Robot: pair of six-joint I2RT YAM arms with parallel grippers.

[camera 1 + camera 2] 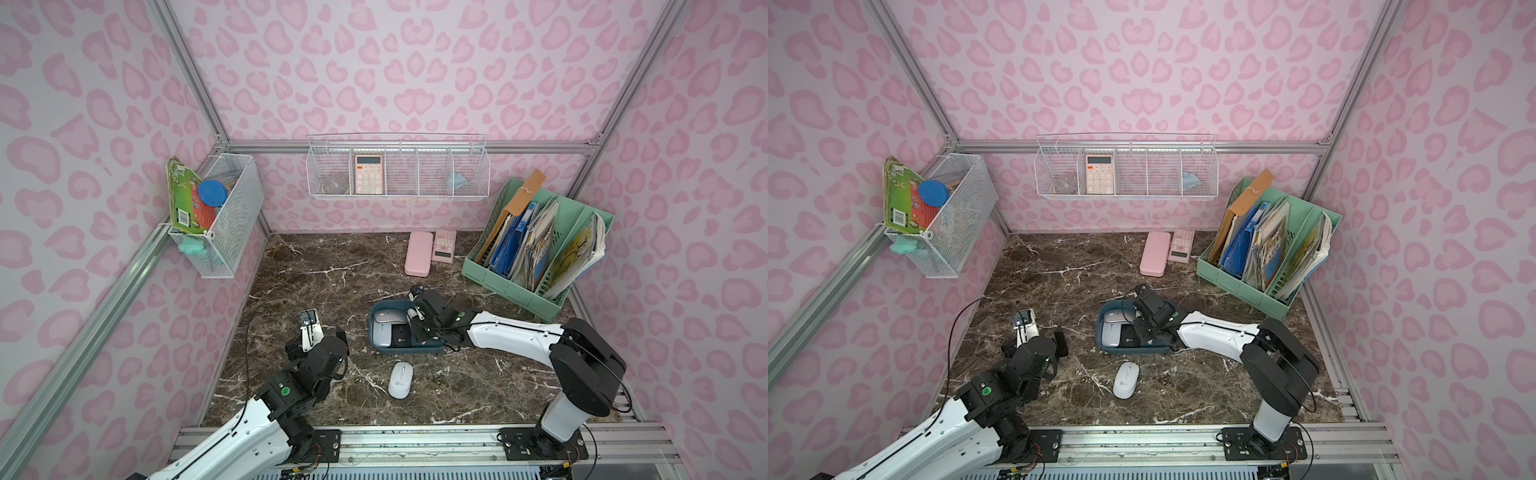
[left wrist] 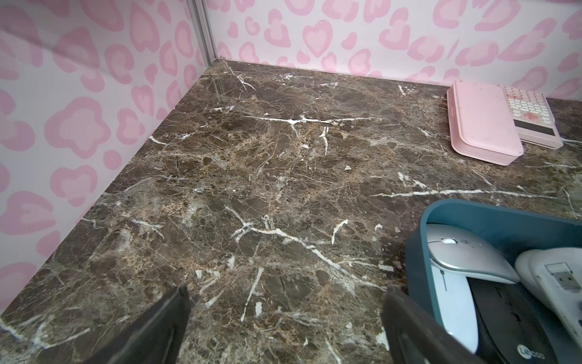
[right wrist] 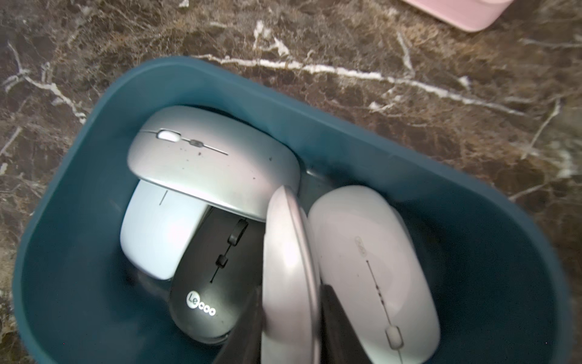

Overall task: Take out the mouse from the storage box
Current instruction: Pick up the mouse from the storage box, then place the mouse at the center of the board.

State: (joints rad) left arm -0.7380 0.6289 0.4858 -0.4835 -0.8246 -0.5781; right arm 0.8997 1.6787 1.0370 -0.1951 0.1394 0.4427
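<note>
- right gripper [image 3: 291,302] pinched on pale mouse [image 3: 283,239], stood on edge, probably so the jaws span its thin side
- mouse inside storage box [image 3: 346,135]; lifted or not, can't tell
- box also holds silver mouse [image 3: 204,164], black mouse [image 3: 214,277] and white mouse [image 3: 362,252]
- left gripper [image 2: 283,331] spread wide, idle beside box
- spare mouse [image 1: 400,380] lies out on table [image 1: 316,266]

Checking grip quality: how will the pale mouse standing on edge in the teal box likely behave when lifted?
The edge-on mouse looks like a rigid plastic shell, so it probably won't flex. Its glossy curved sides might slip or pivot in the right end effector. It seems to rest against the white mouse, which may shift.
</note>
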